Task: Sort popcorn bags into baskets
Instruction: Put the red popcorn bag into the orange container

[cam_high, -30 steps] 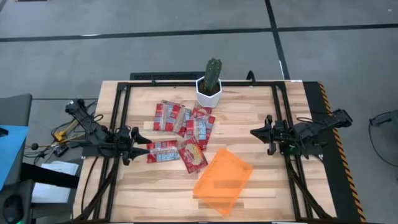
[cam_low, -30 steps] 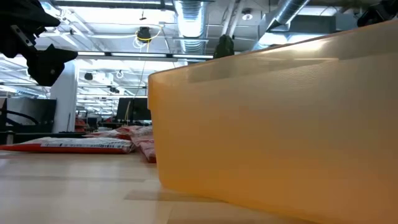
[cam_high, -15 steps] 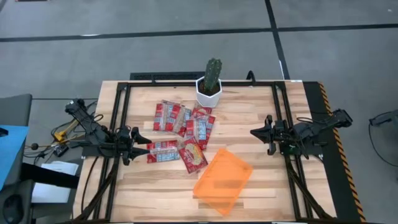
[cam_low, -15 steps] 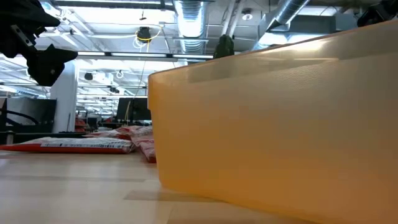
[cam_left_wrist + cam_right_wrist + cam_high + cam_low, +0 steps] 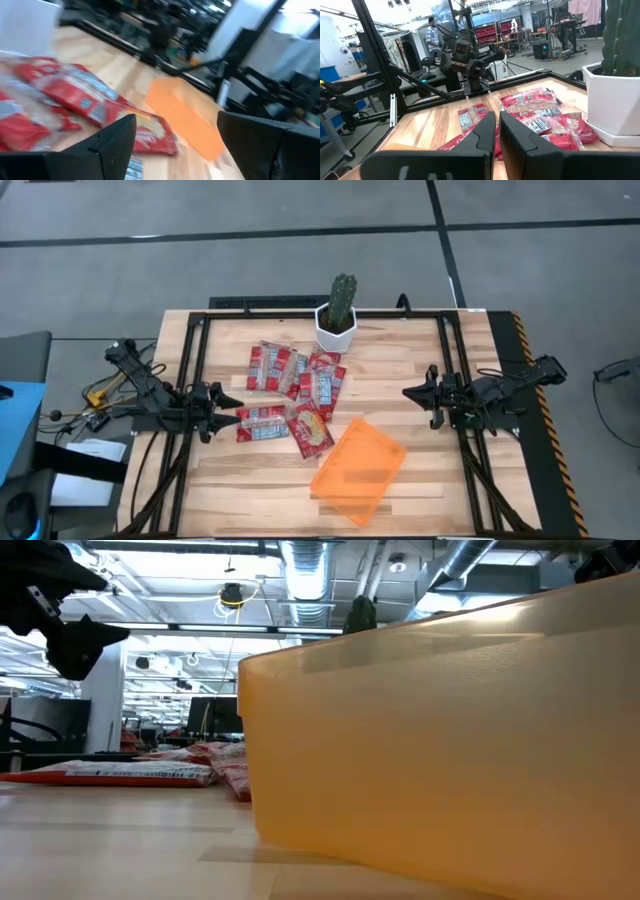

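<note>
1. The left pincer [image 5: 232, 418] hovers well above the counter [image 5: 420, 365] at its left side, fingers spread apart and holding nothing; its tips point at the short end of the nearest popcorn bag [image 5: 263, 423], just beside it as seen from above (they do not touch it).
2. In the left wrist view the two dark fingers [image 5: 107, 142] stand wide apart, with red packets [image 5: 80, 97] lying flat on the wood between and beyond them.
3. The right pincer [image 5: 412, 393] hangs above the counter's right side, well apart from the bags, its fingers pressed together with only a thin slit between them (seen in the right wrist view [image 5: 497, 131]) and nothing gripped.
4. The popcorn bags [image 5: 295, 380] lie in a loose cluster left of centre: several overlap one another near the back, one lies alone toward the left pincer, and another [image 5: 309, 430] sits tilted just in front of the cluster.
5. The orange basket [image 5: 358, 470] rests at an angle on the front-centre of the counter, its corner close to that tilted bag; no bag lies inside it.
6. In the low view the basket's translucent wall [image 5: 450, 740] fills most of the picture, with bags [image 5: 130, 773] flat on the wood to its side.
7. A white pot holding a cactus [image 5: 339, 315] stands at the back edge, just behind the cluster.
</note>
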